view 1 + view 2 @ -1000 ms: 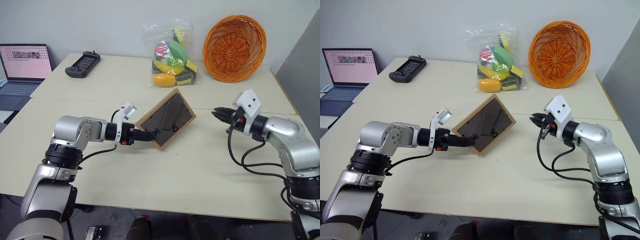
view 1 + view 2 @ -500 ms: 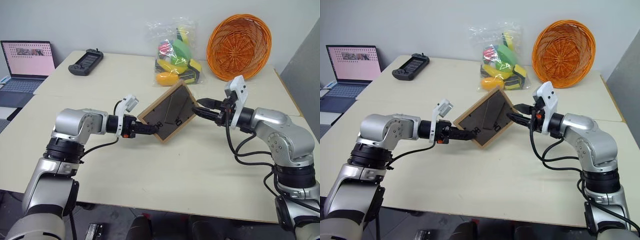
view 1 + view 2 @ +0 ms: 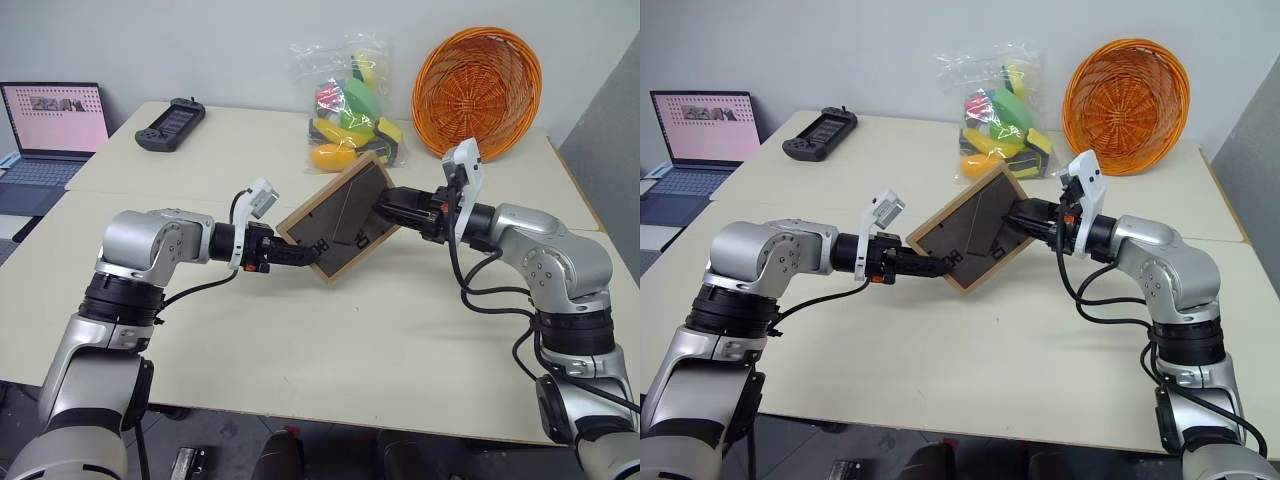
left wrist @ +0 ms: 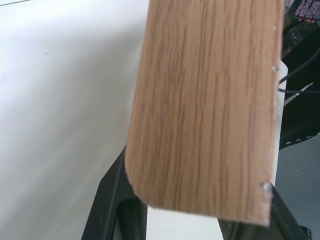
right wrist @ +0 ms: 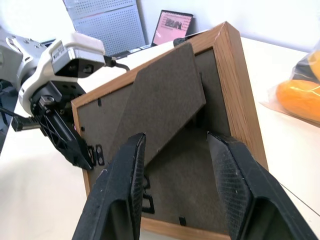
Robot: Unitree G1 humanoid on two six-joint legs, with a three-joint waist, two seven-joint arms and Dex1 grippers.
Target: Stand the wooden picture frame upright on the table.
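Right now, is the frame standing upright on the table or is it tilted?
Tilted, not standing. The frame hangs above the table, held at one corner by the left gripper, dark back up, while the open right gripper reaches its stand flap.

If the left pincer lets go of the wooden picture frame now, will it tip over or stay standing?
Probably it would tip: the wooden picture frame hangs tilted above the table, and the stand flap looks barely unfolded. It seems stiff, since the left pincer carries it by one edge without bending. The right pincer sits open at the flap.

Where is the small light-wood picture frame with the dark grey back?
The light-wood picture frame hangs tilted above the cream table centre, left gripper clamped on its lower edge, right gripper open at its fold-out stand flap.
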